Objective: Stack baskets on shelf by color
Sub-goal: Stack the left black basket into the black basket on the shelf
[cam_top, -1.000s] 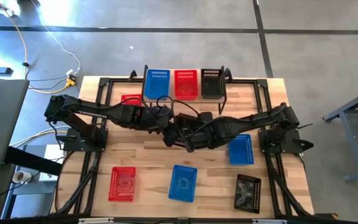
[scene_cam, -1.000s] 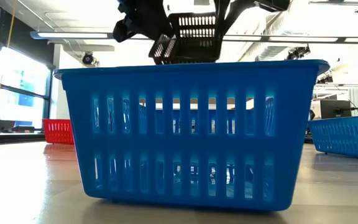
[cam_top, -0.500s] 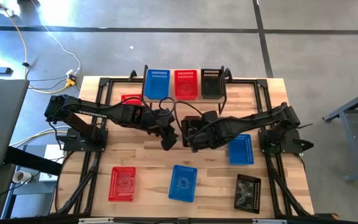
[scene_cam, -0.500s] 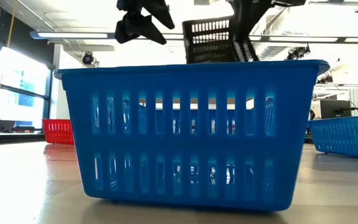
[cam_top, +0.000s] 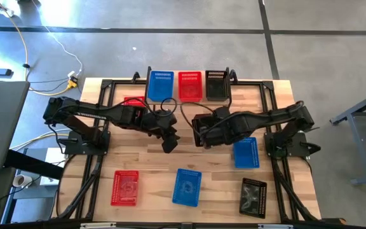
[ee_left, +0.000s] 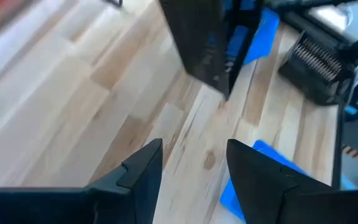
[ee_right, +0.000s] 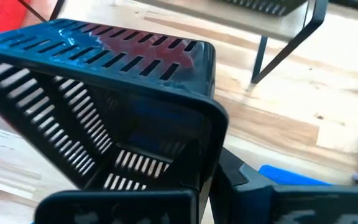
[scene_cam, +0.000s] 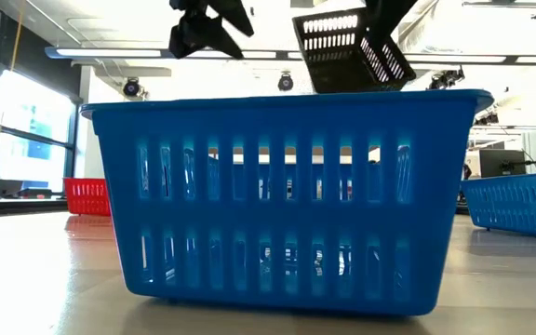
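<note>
Your right gripper point(cam_top: 201, 130) pinches a black basket point(scene_cam: 350, 51), tilted, up in the air. Your left gripper point(cam_top: 169, 144) hangs just beside it, fingers point(ee_left: 140, 171) spread, holding nothing.

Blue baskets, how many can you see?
3. One blue basket sits on the shelf at its left end, one lies on the table's right side, and one near the front edge. None seem hidden.

Surface point(cam_top: 151, 159): pale, smooth wood planks. Baskets: slotted plastic, the blue basket point(scene_cam: 282, 200) slightly glossy, the black basket point(ee_right: 104, 106) satin. Shelf point(cam_top: 186, 100): light wood on thin black metal legs.
</note>
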